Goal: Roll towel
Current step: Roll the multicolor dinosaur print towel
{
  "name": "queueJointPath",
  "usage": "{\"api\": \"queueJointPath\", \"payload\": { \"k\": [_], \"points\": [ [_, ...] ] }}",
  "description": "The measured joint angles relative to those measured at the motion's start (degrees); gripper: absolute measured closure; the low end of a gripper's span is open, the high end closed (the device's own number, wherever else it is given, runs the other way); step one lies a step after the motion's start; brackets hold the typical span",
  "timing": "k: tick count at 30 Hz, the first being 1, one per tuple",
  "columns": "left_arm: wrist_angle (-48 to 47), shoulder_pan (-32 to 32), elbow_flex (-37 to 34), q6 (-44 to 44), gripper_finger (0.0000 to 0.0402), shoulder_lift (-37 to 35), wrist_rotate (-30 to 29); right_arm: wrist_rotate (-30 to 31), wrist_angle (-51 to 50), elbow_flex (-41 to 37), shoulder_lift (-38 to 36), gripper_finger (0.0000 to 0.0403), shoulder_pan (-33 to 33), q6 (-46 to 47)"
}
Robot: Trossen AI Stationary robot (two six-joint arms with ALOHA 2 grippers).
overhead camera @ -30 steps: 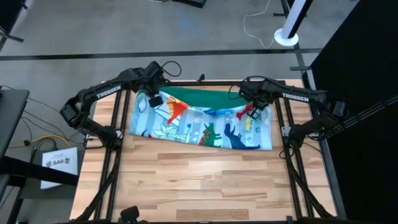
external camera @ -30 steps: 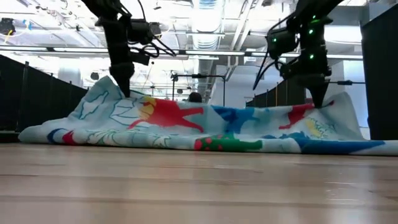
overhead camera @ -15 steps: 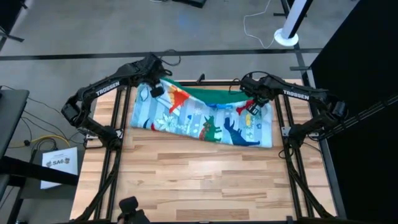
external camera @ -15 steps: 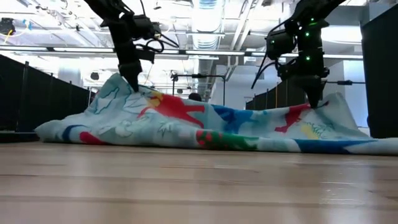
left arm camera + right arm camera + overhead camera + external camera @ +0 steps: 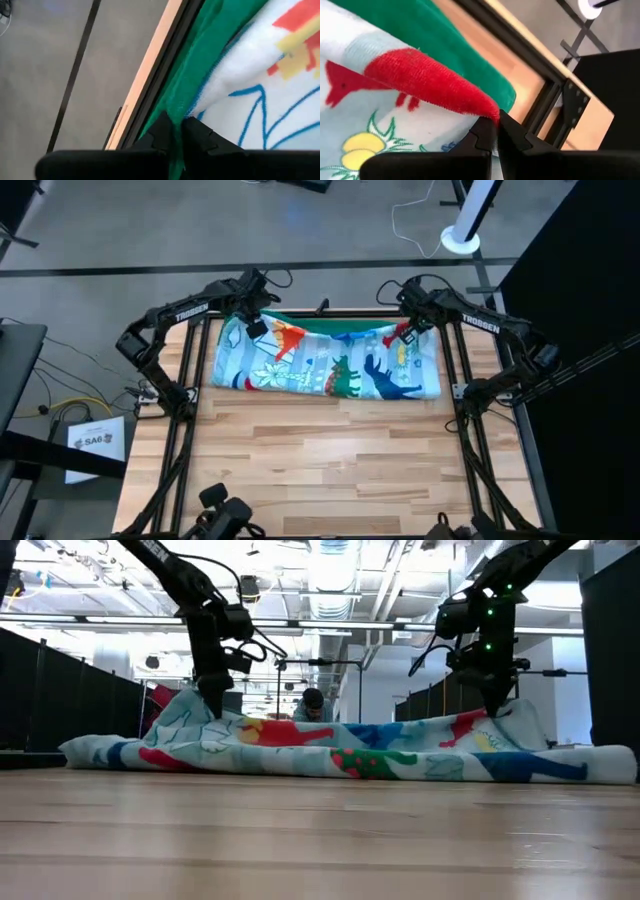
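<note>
- From above, the towel (image 5: 325,362) lies in a long band across the far end of the wooden table (image 5: 320,470), its green edge turned toward the far rim and its light-blue printed face up, with red, green and dark-blue animal figures on it. The left gripper (image 5: 249,320) sits at the towel's far left corner and the right gripper (image 5: 409,329) at its far right corner, both near the table's far edge.
- At table height, the towel (image 5: 350,750) shows as a low rumpled ridge, raised where each arm meets it. The left gripper (image 5: 211,700) comes down onto the peak on one side and the right gripper (image 5: 497,705) onto the peak on the other. A person (image 5: 310,705) shows behind the table.
- Left wrist: the left gripper (image 5: 178,131) has its fingers pressed together on the towel's (image 5: 250,85) green hem, above the table's rim.
- Right wrist: the right gripper (image 5: 496,126) is clamped on a fold of the towel (image 5: 415,80) where a red patch meets the green border.
</note>
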Motion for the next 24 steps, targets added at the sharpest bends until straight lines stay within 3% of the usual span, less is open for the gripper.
{"api": "queueJointPath", "payload": {
  "k": [9, 16, 19, 24],
  "points": [
    [3.00, 2.30, 0.00, -0.19, 0.0389, -0.12, -3.62, -0.59, 4.62, 0.02, 6.59, 0.0403, -1.05, -3.22],
    [2.44, 3.58, 0.00, 0.69, 0.0389, -0.05, -0.63, -0.79, 6.54, 0.02, 12.40, 0.0400, -1.42, -5.30],
    [3.19, 3.58, 0.00, 1.28, 0.0389, -0.02, 1.71, -0.72, 6.69, 0.00, 13.26, 0.0386, -1.74, -6.22],
    [5.60, 3.63, 0.00, 0.68, 0.0389, 2.15, 1.95, -0.55, 5.91, 0.02, 12.65, 0.0331, -3.30, -6.52]
  ]
}}
